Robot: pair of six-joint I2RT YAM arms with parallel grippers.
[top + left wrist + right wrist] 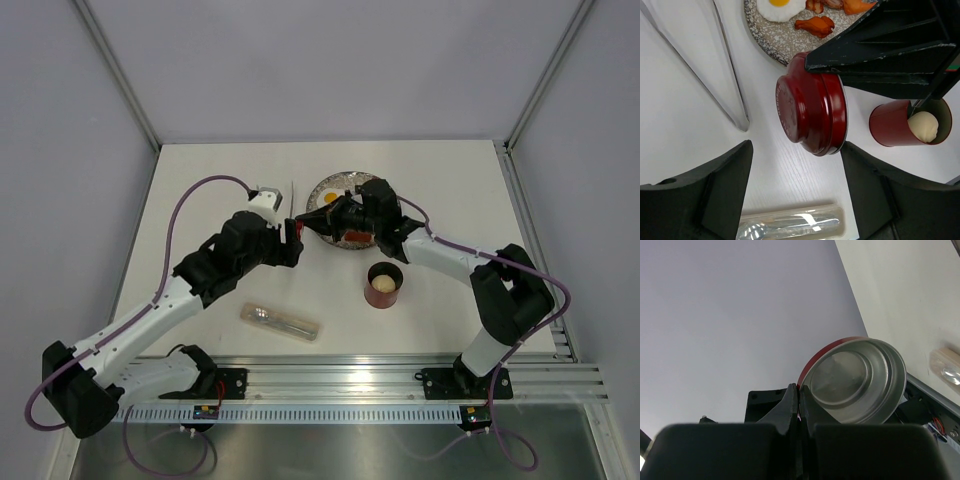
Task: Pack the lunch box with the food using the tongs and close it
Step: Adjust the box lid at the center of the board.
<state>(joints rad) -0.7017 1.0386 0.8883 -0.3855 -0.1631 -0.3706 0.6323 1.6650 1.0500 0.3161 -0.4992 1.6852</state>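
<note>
The right gripper is clenched on the rim of the round red lid with its shiny metal inside, holding it tipped on edge. The left gripper stands spread, its dark fingers on either side of the lid and apart from it. Just beyond, the small red cylindrical jar stands upright and uncovered near the speckled grey plate, with a pale round ball inside. The slim silver tongs lie on the table to the left, in neither gripper. The pinch takes only the rim, so the lid could swing, slip and drop if the left fingers close off-centre or the right lets go before they hold; it might then roll into the jar. Capping now would also leave food unpacked. Count: one lid, one jar, one ball, one pair of tongs, one plate, one fried egg, what look like two orange shrimp in view, and one clear case holding a spoon.
</note>
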